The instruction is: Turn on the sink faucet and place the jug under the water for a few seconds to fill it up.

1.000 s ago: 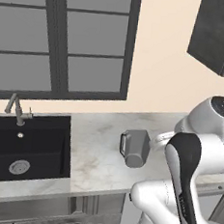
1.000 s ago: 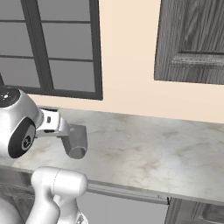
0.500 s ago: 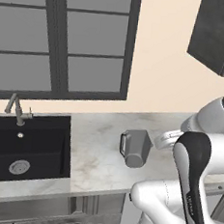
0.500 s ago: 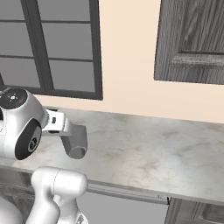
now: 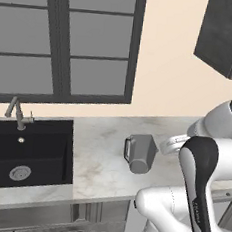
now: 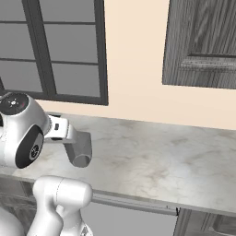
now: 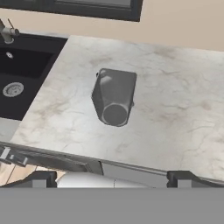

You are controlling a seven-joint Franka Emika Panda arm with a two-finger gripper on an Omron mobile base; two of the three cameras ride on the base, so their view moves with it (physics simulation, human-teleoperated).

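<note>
Counter with jug, sink

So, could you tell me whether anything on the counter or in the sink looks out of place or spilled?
Nothing stands out. The jug stands upright on the marble counter, right of the sink; the sink faucet shows no water, and nothing is spilled.

the sink runs off the left edge in the left base view, and its far left part is cut away in the hand view too. the sink faucet is clipped by the hand view's left edge. in the right base view the robot's arm covers part of the jug.
</note>
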